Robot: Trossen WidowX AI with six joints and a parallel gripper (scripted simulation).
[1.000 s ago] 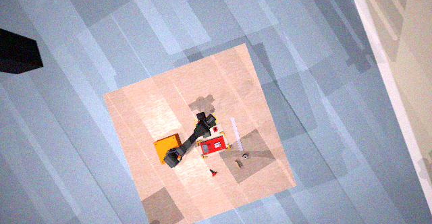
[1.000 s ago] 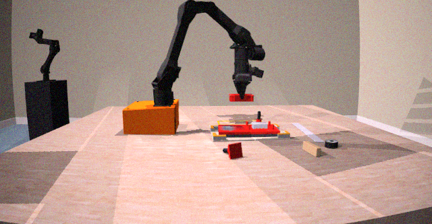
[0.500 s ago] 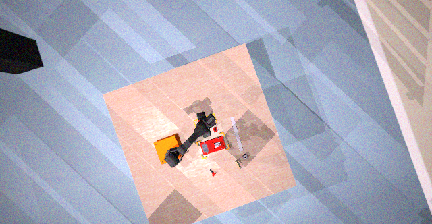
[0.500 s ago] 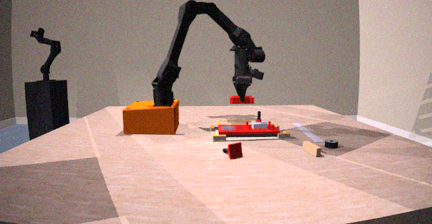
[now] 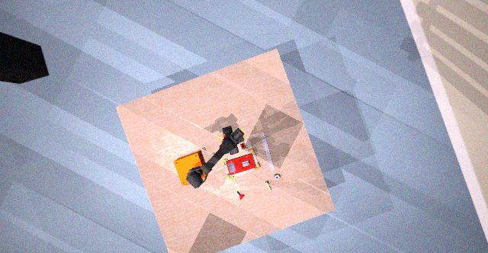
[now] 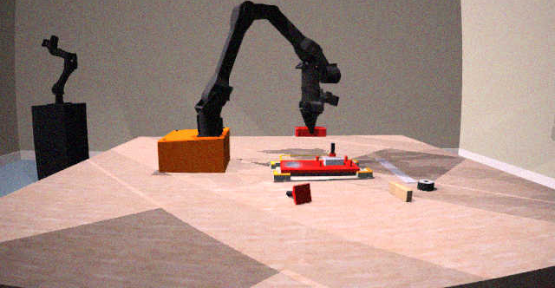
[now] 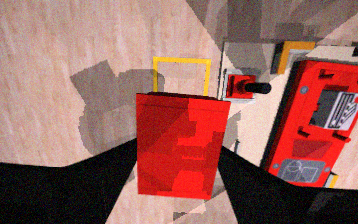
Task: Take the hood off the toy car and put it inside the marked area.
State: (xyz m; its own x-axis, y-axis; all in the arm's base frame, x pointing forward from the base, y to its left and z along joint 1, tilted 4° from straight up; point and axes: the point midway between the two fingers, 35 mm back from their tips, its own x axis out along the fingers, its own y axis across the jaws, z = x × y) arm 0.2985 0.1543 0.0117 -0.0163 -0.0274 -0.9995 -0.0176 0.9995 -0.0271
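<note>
The hood, a flat red rectangular piece (image 6: 320, 132) (image 7: 172, 172), is held level in the air, well above the table. My gripper (image 6: 310, 127) (image 7: 178, 144) is shut on it, with a black finger on either side. The marked area, a yellow outline (image 7: 182, 60), lies on the table beyond the hood in the wrist view; its near part is hidden by the hood. In the top view the arm covers most of it. The red toy car (image 5: 240, 169) (image 6: 303, 167) (image 7: 305, 145) stands between yellow corner pieces, with its engine bay uncovered.
A red piece with a black peg (image 5: 243, 145) (image 7: 240, 87) stands between outline and car. A red piece with a black stub (image 5: 241, 195) (image 6: 302, 193), a wooden block (image 5: 268, 185) (image 6: 401, 192), a black wheel (image 5: 277, 176) (image 6: 426, 185) and a pale strip (image 5: 268, 152) lie around.
</note>
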